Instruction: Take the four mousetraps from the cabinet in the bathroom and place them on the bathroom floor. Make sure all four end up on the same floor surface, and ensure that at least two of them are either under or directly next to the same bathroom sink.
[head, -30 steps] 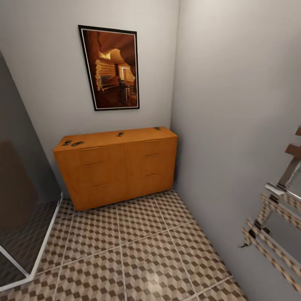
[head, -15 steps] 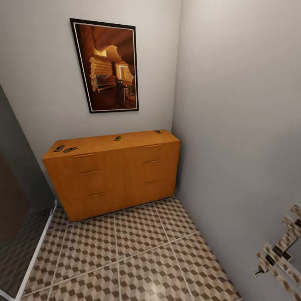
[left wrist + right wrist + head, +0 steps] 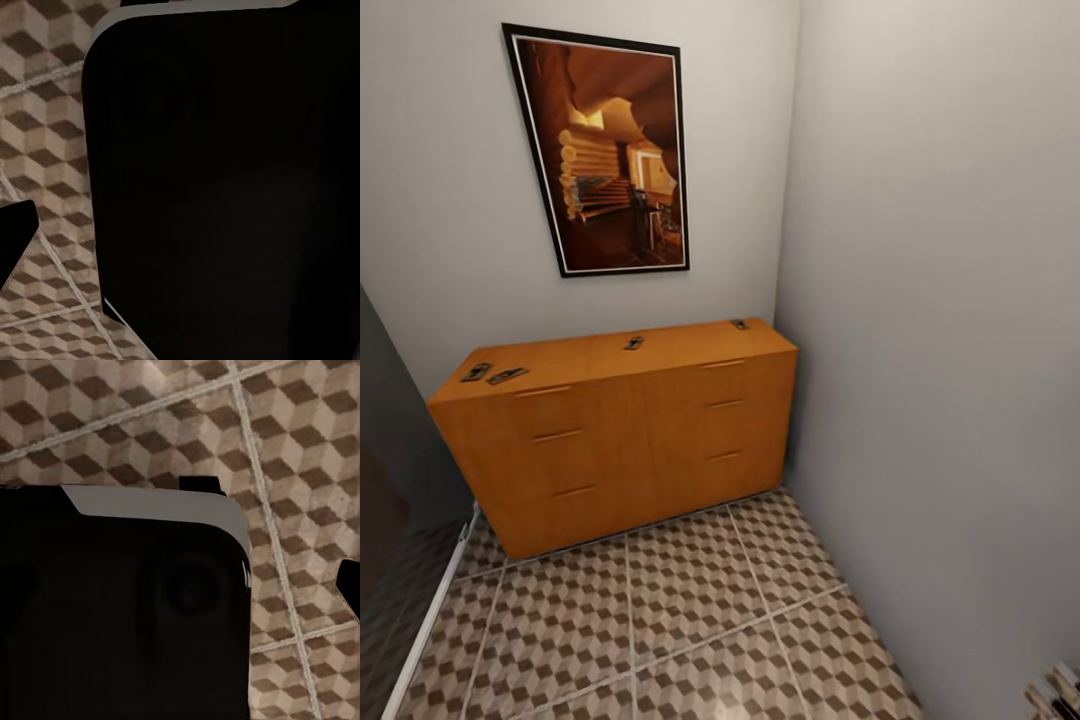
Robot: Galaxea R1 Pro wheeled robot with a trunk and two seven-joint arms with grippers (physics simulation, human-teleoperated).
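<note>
Mousetraps: four, all lying flat on the cabinet top – two side by side at its left end [image 3: 476, 372] [image 3: 507, 376], one near the middle toward the back edge [image 3: 634, 343], one at the far right back corner [image 3: 739, 324]
Cabinet [image 3: 620, 435]: one, orange-brown wood, two columns of three drawer fronts with slim handles, all shut; its back is to the rear wall and its right end is against the right-hand wall
Bathroom floor [image 3: 690, 600]: cube-patterned tiles with pale grout, open from the cabinet's foot toward the camera; the same pattern shows in both wrist views [image 3: 45, 150] [image 3: 300, 472]
Picture [image 3: 605, 150]: one, dark-framed, warm brown scene, hanging on the rear wall above the cabinet's left half
Left side: a dark panel with a pale strip [image 3: 425, 625] along its base at floor level, just beside the cabinet's left end – it narrows the floor there
Right side: plain grey wall [image 3: 940, 350] running the full depth; a small patterned object [image 3: 1055, 695] cuts in at the lower right corner
Corner: rear and right walls meet just behind the cabinet's right end
Left gripper: a dark body [image 3: 225, 187] blocks most of the left wrist view, so I cannot tell its opening
Right gripper: a dark body [image 3: 120, 615] covers the near part of the right wrist view, opening likewise cannot be told
</note>
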